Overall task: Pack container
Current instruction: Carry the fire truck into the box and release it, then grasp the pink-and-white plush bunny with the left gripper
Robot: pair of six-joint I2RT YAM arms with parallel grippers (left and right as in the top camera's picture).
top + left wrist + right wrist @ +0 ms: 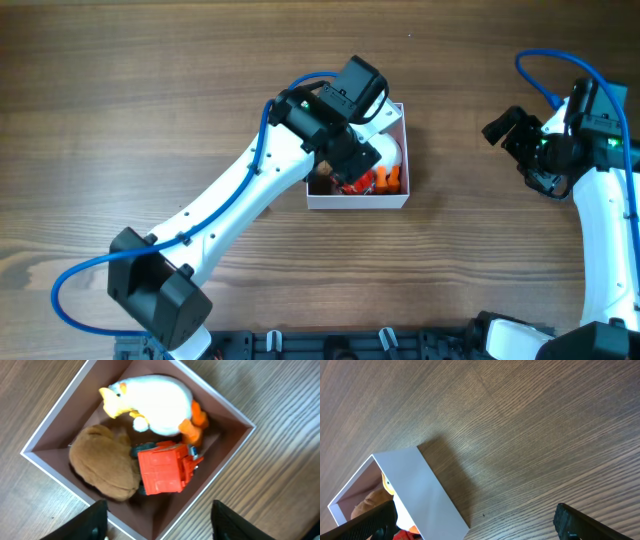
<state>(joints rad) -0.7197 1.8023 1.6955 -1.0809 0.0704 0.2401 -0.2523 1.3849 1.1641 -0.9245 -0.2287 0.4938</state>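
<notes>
Left end effector [345, 165], fingers apart, covers much of the container [360, 200] overhead.

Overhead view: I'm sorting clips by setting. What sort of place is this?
Probably a robot lab bench, not a home: a left arm and a right arm are mounted at a wood-grain table, working over a container of small toys.

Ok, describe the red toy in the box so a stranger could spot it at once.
On the wooden table, find the white-walled container under the left arm. Three toys lie inside. The red toy is the only boxy, ribbed, bright red one, between the brown plush and the white duck with its orange feet.
</notes>
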